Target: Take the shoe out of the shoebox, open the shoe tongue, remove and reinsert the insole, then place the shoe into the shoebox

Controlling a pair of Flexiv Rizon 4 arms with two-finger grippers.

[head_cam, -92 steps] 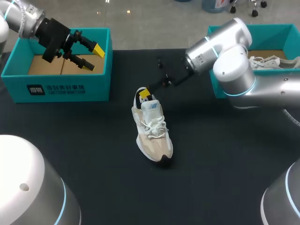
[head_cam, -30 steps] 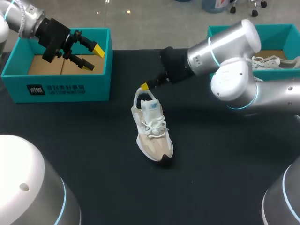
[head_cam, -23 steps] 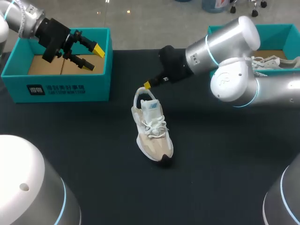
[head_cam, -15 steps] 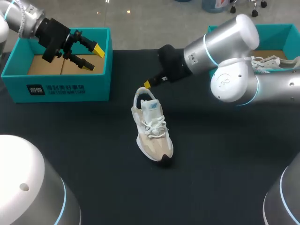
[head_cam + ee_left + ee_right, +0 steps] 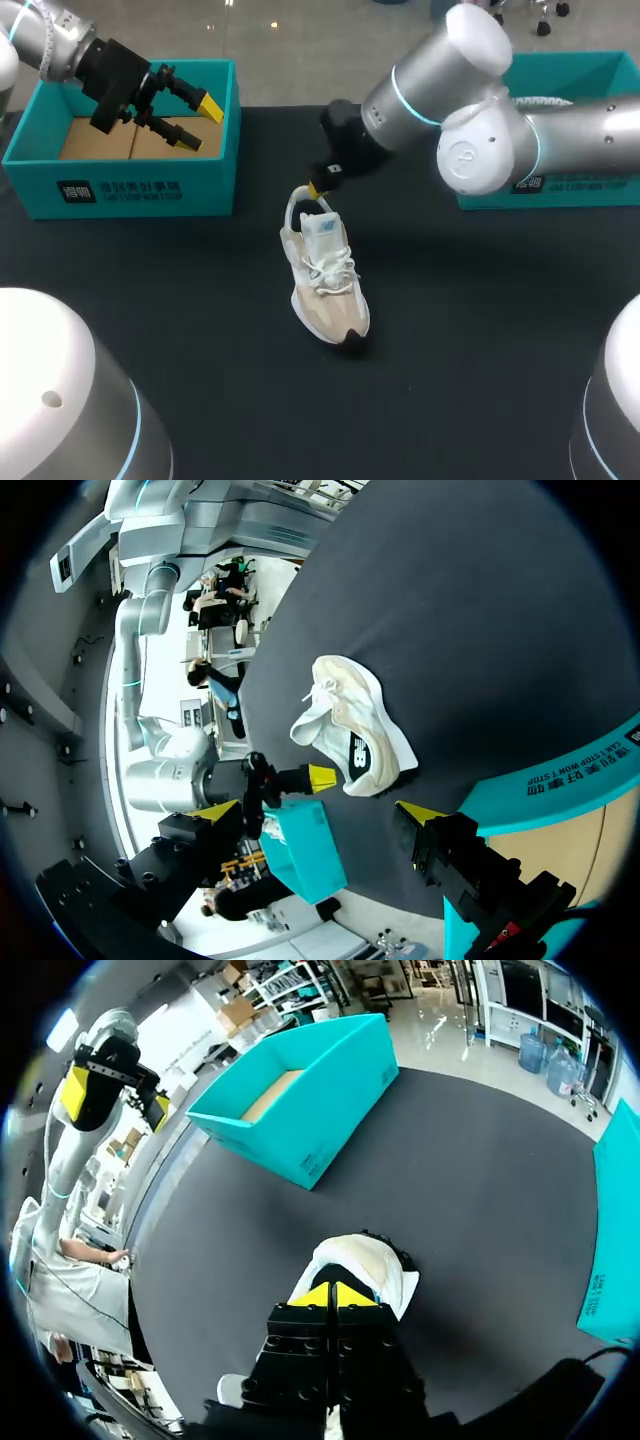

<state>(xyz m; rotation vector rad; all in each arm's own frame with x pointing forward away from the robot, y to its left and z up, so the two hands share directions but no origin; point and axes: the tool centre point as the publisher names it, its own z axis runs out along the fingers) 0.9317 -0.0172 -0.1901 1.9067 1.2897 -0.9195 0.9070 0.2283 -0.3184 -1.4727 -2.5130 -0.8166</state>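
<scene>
Right wrist view: right gripper (image 5: 333, 1296) tips together, shoe (image 5: 352, 1260) just ahead; left gripper (image 5: 200, 122) apart above shoebox (image 5: 120, 190).

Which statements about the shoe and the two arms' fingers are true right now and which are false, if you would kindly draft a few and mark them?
1. The shoe stands on the table, outside the boxes. True.
2. The left fingers are shut on the shoe. False: they are open above the left box, well apart from the shoe.
3. The right fingers are shut together by the shoe's heel. True.
4. The shoe lies sole up. False: its laces face up and its sole is on the table.
</scene>
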